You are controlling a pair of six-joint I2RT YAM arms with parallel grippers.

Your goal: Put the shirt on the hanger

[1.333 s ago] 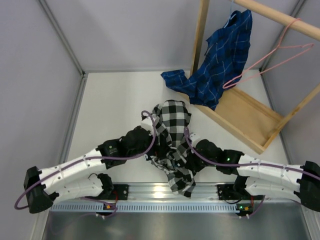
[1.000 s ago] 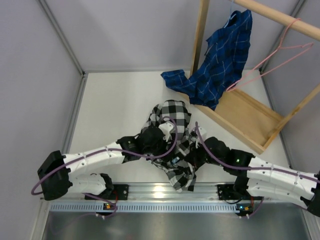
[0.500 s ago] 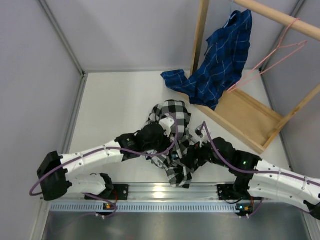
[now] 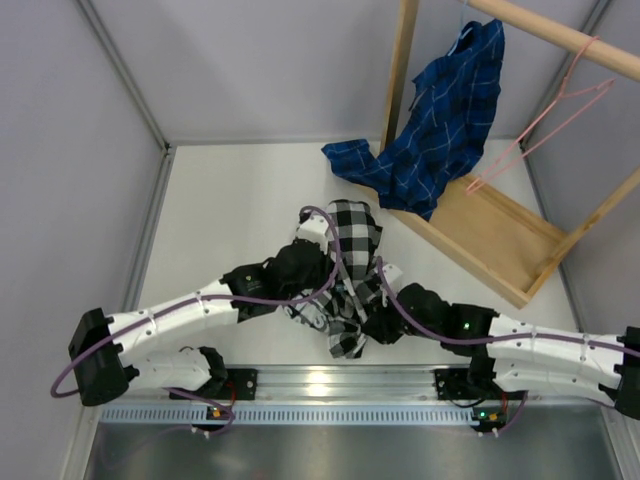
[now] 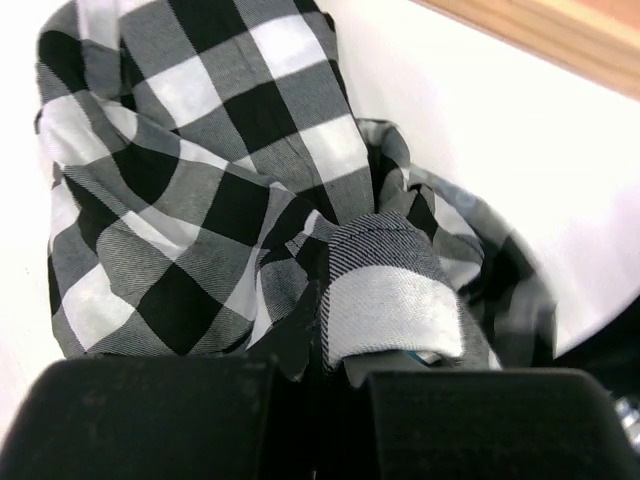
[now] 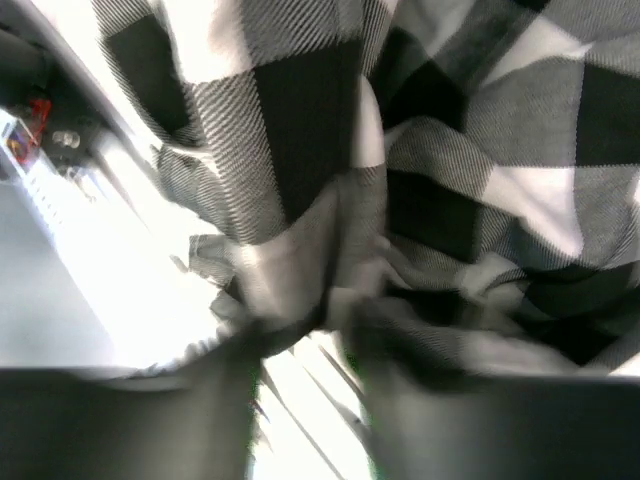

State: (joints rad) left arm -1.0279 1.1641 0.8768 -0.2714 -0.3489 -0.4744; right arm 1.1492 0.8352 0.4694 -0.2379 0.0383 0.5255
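None of the hanging done: the shirt (image 4: 350, 262) is a bunched heap on the surface (image 4: 220, 215) between the two arms; it is well apart from the hanger (image 4: 545, 125), which hangs bare from the wooden rod (image 4: 560, 35) beside the blue plaid shirt (image 4: 450, 110)
Left tool (image 4: 318, 292): buried in the heap's left side; in the wrist view its fingers (image 5: 160, 410) look pressed together on a dark fold, with a white-checked roll of cloth lying just above them
Right tool (image 4: 378, 322): at the heap's lower right edge, cloth draped over it; the wrist view is too blurred, so I cannot tell whether it is spread or pinching
Left to do, by my judgement: open the garment out, find collar and shoulders, fetch the hanger or carry the shirt to it, thread the wire into both shoulders
Change from half a second ago: the heap is drawn in tighter, its tail no longer stretching toward the near rail; the right arm now lies higher and flatter; the hanger's lower corner has swung slightly
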